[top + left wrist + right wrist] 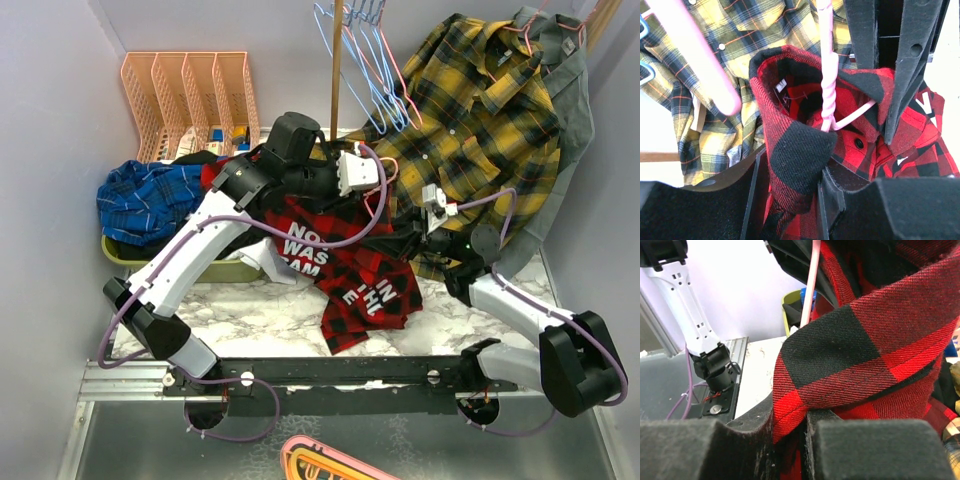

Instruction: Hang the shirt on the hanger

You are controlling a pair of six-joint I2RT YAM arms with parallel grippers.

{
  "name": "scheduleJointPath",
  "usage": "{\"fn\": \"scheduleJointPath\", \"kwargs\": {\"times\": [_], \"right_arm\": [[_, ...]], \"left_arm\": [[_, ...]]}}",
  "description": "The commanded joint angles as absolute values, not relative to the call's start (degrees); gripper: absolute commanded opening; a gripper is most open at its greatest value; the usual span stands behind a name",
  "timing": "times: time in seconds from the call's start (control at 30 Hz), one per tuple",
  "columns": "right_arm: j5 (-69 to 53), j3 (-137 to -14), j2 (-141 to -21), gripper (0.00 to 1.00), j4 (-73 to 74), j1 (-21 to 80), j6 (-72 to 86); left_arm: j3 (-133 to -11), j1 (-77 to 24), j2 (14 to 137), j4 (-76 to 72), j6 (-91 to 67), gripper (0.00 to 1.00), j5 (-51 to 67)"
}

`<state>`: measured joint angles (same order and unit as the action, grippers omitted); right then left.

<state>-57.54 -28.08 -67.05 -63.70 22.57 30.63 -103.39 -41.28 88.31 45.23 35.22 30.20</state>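
The left claw (pixel 790 175) is clenched on the black collar of the red-and-black shirt (pixel 352 272). The right claw (pixel 806 425) pinches a fold of the same shirt tight between its two pads.

From above, both claws meet near the middle of the counter (pixel 260 310). The shirt hangs from them and spreads down toward 6 o'clock, with its low end lying on the counter. Big white letters show on it.

The pink hanger (pixel 829 87) is inside the shirt. In the left wrist view its twisted neck sticks up out of the collar toward 12 o'clock. One thin wire arm goes off under the cloth toward 3 o'clock. The right wrist view shows a bit of pink wire going up just behind the pinched fold.

From above, a yellow shirt (pixel 480 110) hangs at 1 o'clock and blue hangers (pixel 365 60) hang at 12 o'clock. An orange rack (pixel 190 90) stands at 11 o'clock. A blue shirt (pixel 150 200) sits in a green tub (pixel 120 255) at 9 o'clock.
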Motion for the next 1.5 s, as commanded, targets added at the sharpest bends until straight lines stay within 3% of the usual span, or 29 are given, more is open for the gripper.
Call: {"fn": "scheduleJointPath", "kwargs": {"times": [0.0,0.1,0.17,0.27,0.47,0.6,0.67,0.7,0.73,0.77,1.1,1.33,1.47], "right_arm": [[-55.81,-29.57,-65.84,0.14,-59.41,23.25,26.91],[-55.93,-29.01,-66.13,0.13,-58.58,23.38,26.73],[-56.11,-28.72,-66.18,0.03,-58.90,23.38,26.79],[-52.35,-28.77,-64.89,0.01,-57.30,23.44,28.98],[-43.80,-34.28,-57.33,0.01,-31.86,23.53,29.62],[-40.84,-32.24,-49.93,0.01,-28.18,23.55,28.72],[-39.39,-31.80,-46.73,0.01,-24.85,23.55,27.06],[-38.65,-31.52,-45.27,0.01,-23.10,23.55,26.15],[-37.54,-31.17,-43.86,0.01,-21.33,23.55,24.99],[-36.46,-30.84,-42.53,0.01,-19.70,23.55,24.06],[-33.47,-30.17,-33.72,0.01,-7.33,23.55,20.93],[-34.74,-33.97,-30.85,0.01,1.20,23.55,20.49],[-35.36,-35.46,-29.04,0.01,3.58,23.55,21.25]], "left_arm": [[-105.26,-41.47,89.08,41.85,32.17,0.00,29.90],[-105.60,-41.44,88.87,41.60,31.30,0.00,29.67],[-105.48,-41.45,88.61,41.57,30.86,0.00,29.92],[-104.85,-41.40,88.27,41.36,30.36,0.00,30.40],[-104.02,-41.28,87.95,41.24,29.75,0.00,29.84],[-104.48,-41.01,87.95,43.22,30.42,0.39,29.67],[-105.03,-40.66,87.73,44.66,31.37,0.70,29.11],[-105.23,-40.52,87.53,45.44,31.90,0.77,28.38],[-105.44,-40.33,87.40,46.12,32.29,0.94,27.49],[-105.46,-39.89,87.06,46.81,32.56,0.98,26.53],[-101.14,-30.52,82.69,48.44,36.76,0.99,15.55],[-99.08,-21.82,82.42,50.00,40.41,0.99,18.11],[-97.60,-15.80,82.87,52.50,42.58,0.99,26.13]]}}
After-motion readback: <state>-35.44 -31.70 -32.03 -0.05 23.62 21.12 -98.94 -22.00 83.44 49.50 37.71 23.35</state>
